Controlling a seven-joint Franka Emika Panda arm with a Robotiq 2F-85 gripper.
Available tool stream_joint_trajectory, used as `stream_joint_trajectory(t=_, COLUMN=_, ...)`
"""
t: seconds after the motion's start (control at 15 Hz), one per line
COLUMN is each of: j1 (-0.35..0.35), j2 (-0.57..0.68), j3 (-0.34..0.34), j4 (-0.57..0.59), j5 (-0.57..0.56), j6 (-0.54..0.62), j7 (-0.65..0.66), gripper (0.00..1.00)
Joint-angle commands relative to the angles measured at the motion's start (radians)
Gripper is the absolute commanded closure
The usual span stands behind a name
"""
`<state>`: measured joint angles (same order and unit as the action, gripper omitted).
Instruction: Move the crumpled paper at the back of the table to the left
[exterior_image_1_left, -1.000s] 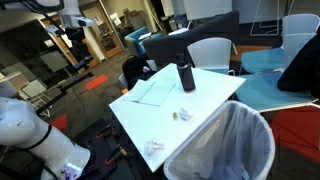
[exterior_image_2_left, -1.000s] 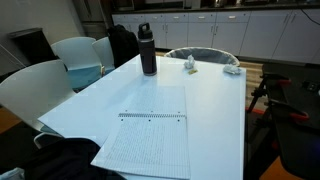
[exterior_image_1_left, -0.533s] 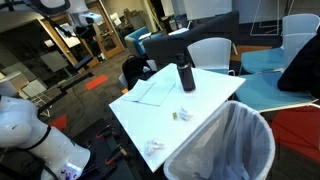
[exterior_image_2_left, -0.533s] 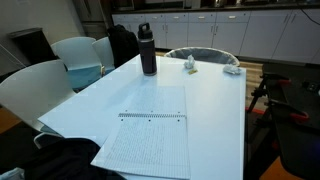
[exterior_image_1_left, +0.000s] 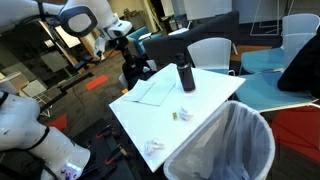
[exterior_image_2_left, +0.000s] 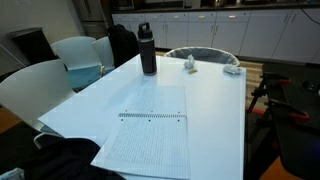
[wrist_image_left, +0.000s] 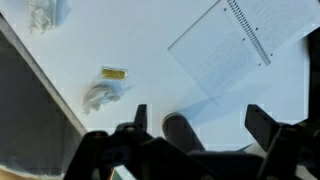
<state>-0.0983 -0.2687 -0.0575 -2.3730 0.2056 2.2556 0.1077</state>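
The crumpled paper, a small white wad (exterior_image_1_left: 185, 113), lies on the white table (exterior_image_1_left: 150, 115) between the black bottle (exterior_image_1_left: 186, 75) and the bin. It also shows in an exterior view (exterior_image_2_left: 190, 65) and in the wrist view (wrist_image_left: 100, 96). My gripper (exterior_image_1_left: 121, 33) hangs high above the table's far corner, well away from the wad. In the wrist view its fingers (wrist_image_left: 200, 125) are spread wide and hold nothing, with the bottle (wrist_image_left: 180, 128) below them.
A spiral notebook (exterior_image_1_left: 152, 92) (exterior_image_2_left: 145, 140) (wrist_image_left: 240, 45) lies on the table. A larger loose crumpled paper (exterior_image_1_left: 153, 148) (exterior_image_2_left: 232, 70) (wrist_image_left: 45, 12) and a tiny yellowish scrap (wrist_image_left: 115, 72) lie near the clear-lined bin (exterior_image_1_left: 225, 140). Chairs (exterior_image_1_left: 210, 52) surround the table.
The arm has swung in from the upper left, rightward and lower, closer to the table. Nothing on the table has moved.
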Motion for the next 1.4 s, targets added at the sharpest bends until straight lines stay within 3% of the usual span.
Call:
stream_joint_trajectory(t=0.0, j1=-0.05, j2=0.121, j3=-0.042, j4=-0.012, j5=-0.017, j6=0.188, j7=0.084, gripper=0.0)
stream_joint_trajectory(t=0.2, j1=-0.08, j2=0.228, j3=-0.078, j4=-0.014, j5=-0.013, j6=0.337, j7=0.166, gripper=0.0)
stream_joint_trajectory(t=0.27, j1=-0.081, j2=0.245, j3=-0.076, j4=0.001, j5=-0.045, j6=0.291, j7=0.231, gripper=0.0)
stream_joint_trajectory(t=0.33, j1=-0.072, j2=0.209, j3=-0.085, j4=-0.014, j5=-0.013, j6=0.286, j7=0.132, gripper=0.0)
stream_joint_trajectory(t=0.6, j1=-0.072, j2=0.265, j3=-0.086, j4=-0.001, j5=-0.034, j6=0.315, j7=0.21, gripper=0.0)
stream_joint_trajectory(t=0.93, j1=-0.091, j2=0.475, j3=-0.114, j4=0.116, j5=0.076, j6=0.42, j7=0.281, gripper=0.0)
stream_joint_trajectory(t=1.33, j1=-0.098, j2=0.732, j3=-0.144, j4=0.276, j5=0.139, j6=0.44, j7=0.359, gripper=0.0)
